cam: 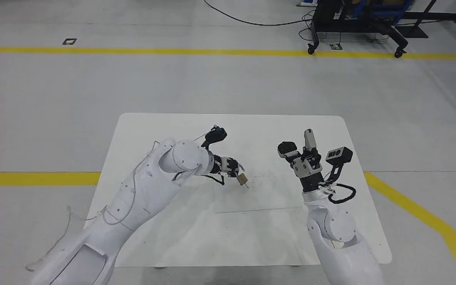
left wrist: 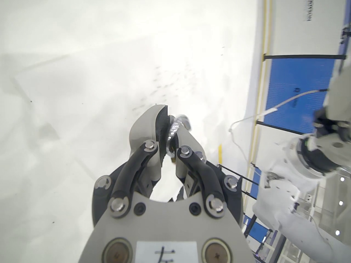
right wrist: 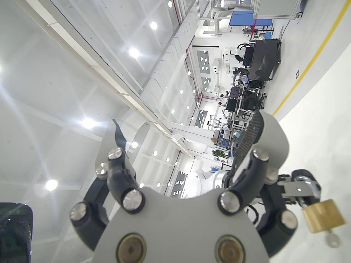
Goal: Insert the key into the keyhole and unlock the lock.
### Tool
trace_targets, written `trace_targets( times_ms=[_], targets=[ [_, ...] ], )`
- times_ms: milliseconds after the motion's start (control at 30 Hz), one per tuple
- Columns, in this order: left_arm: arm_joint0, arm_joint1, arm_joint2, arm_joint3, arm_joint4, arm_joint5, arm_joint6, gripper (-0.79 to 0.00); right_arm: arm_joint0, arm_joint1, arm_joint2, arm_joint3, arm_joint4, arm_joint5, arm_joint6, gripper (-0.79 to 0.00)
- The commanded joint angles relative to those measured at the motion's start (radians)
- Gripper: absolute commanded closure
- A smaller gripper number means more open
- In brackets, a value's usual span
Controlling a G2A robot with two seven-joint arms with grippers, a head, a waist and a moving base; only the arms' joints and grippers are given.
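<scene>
We see the brass lock (right wrist: 323, 216) hanging in the air above the middle of the white tabletop (cam: 142, 142). The key (right wrist: 333, 240) sticks out of the underside of its body, seated in the keyhole. The lock's silver shackle (left wrist: 175, 125) is pinched between the ribbed pads (left wrist: 161, 127) of the left end effector (cam: 231, 169), which is clenched on it, and the brass body dangles beyond its tips. We cannot tell whether the shackle has sprung free of the body. The left arm (cam: 142, 192) lies across the tabletop from its near left side, with the wrist turned toward the centre. The right end effector (cam: 298, 144) stands well apart from the lock, on its right. It is raised and points upward, its fingers (right wrist: 255, 135) spread wide with nothing between them. A faint rectangular sheet (cam: 263, 199) lies flat on the tabletop below the lock, between the two arms.
</scene>
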Motion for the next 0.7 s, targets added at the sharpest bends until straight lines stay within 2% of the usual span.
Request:
trace_targets(
  times_ms=[0,167,200,267,300,467,667],
  targets=[
    [-0.029,-0.022,0.047,0.051,0.005,-0.002,0.001,0.000,0.000,0.000,0.000,0.000,0.000,0.000,0.000,-0.785],
    [-0.073,-0.063,0.111,0.125,0.021,-0.008,-0.008,0.000,0.000,0.000,0.000,0.000,0.000,0.000,0.000,-0.785],
    [-0.079,-0.067,0.116,0.135,0.025,-0.007,-0.010,-0.114,0.000,0.000,0.000,0.000,0.000,0.000,0.000,-0.785],
    [-0.086,-0.073,0.120,0.150,0.027,-0.003,-0.023,-0.597,0.000,0.000,0.000,0.000,0.000,0.000,0.000,-0.785],
    [-0.090,-0.074,0.122,0.157,0.034,0.003,-0.032,-0.785,0.000,0.000,0.000,0.000,0.000,0.000,0.000,-0.785],
    [-0.096,-0.067,0.104,0.137,0.062,0.016,-0.060,-0.785,0.000,0.000,0.000,0.000,0.000,0.000,0.000,-0.785],
    [-0.034,-0.028,-0.023,0.034,0.004,-0.047,-0.009,-0.785,0.000,0.000,0.000,0.000,0.000,0.000,0.000,-0.785]
  ],
)
